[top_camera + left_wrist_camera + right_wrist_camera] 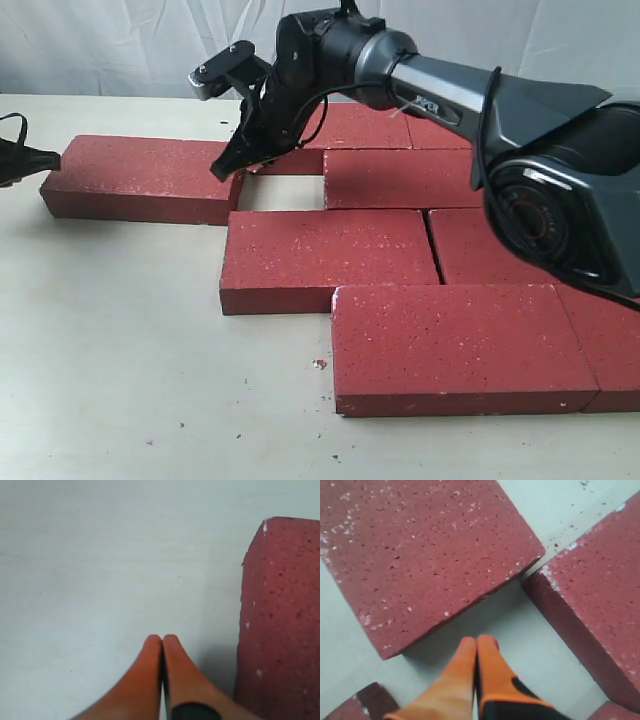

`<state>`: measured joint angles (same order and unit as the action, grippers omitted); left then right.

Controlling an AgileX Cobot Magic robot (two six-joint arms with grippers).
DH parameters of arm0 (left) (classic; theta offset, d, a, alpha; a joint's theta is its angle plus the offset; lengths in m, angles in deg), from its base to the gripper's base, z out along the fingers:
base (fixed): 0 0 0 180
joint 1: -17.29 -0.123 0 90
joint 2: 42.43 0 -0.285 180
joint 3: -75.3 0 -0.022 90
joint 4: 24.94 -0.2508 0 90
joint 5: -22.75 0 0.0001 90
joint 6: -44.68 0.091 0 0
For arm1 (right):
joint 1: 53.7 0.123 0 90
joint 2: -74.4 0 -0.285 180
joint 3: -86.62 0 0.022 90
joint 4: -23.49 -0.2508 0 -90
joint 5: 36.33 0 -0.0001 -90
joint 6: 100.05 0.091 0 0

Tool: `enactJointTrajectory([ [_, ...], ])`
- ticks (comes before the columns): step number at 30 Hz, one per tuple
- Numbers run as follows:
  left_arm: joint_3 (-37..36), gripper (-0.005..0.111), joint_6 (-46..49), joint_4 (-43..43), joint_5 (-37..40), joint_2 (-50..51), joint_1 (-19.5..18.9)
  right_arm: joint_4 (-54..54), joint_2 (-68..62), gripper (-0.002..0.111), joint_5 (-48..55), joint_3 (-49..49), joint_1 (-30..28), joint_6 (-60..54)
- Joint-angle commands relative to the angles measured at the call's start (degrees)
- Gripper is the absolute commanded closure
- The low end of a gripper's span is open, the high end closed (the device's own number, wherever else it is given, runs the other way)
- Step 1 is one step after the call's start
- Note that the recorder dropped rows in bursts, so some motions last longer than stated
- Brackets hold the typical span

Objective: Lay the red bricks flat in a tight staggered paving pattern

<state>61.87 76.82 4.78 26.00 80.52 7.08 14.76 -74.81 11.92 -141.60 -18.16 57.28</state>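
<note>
Several red bricks lie flat in staggered rows on the right of the exterior view, among them one in the third row (pixel 330 258) and one in front (pixel 460 345). One loose red brick (pixel 140 178) lies apart on the left, with a bare gap (pixel 280 192) between it and the second row (pixel 400 178). My right gripper (pixel 222 170) is shut and empty, its tips (pixel 478 641) low over that gap beside the loose brick's edge (pixel 420 550). My left gripper (pixel 25 158) is shut and empty at the loose brick's left end (pixel 282 620); its tips (pixel 162 639) are over bare table.
The pale table (pixel 120 350) stretches in front of and left of the bricks, with small red crumbs (pixel 320 364) on it. A white curtain (pixel 120 40) hangs behind. The right arm's dark body (pixel 560 190) reaches over the laid rows. Another brick's edge (pixel 600 600) borders the gap.
</note>
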Motion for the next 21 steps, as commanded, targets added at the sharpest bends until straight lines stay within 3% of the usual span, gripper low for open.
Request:
enactJointTrajectory([
  [1, 0.5, 0.107, -0.2, 0.8, -1.9, 0.5, 1.2, 0.7, -2.0, 0.109, -2.5, 0.0, -0.2, 0.4],
  [9, 1.0, 0.107, -0.2, 0.4, -0.2, 0.5, 3.4, -1.1, -3.0, 0.109, -2.9, 0.0, -0.2, 0.5],
  [21, 1.0, 0.107, -0.2, 0.4, 3.5, 0.5, 3.5, -5.2, -2.8, 0.109, -3.6, 0.0, -0.1, 0.4],
])
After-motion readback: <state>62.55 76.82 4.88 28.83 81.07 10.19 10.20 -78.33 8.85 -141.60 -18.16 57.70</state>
